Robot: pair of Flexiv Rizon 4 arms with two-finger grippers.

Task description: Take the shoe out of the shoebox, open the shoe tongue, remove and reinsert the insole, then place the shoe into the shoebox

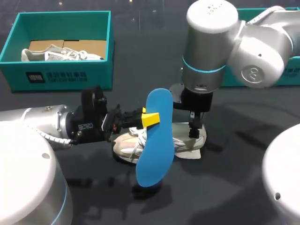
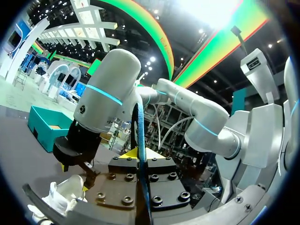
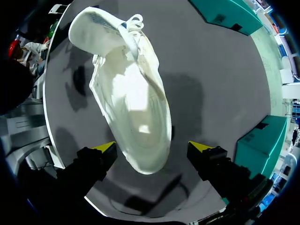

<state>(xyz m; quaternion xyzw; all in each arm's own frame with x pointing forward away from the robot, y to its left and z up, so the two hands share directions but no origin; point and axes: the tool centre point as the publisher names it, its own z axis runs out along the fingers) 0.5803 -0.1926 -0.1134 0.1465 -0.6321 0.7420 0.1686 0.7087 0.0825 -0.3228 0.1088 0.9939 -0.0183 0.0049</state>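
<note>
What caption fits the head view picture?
Left pincer holds up the blue insole while the open right pincer hovers over the white shoe.

In the head view the insole (image 1: 154, 136) covers the middle of the shoe (image 1: 187, 138) and the far finger of the left gripper (image 1: 150, 119), and the right arm (image 1: 213, 47) hides most of the right box (image 1: 288, 80). The near wall of the left box (image 1: 65, 75) hides the lower part of a second shoe (image 1: 61, 55). In the left wrist view the insole's lower end and the shoe are cut off by the rim
</note>
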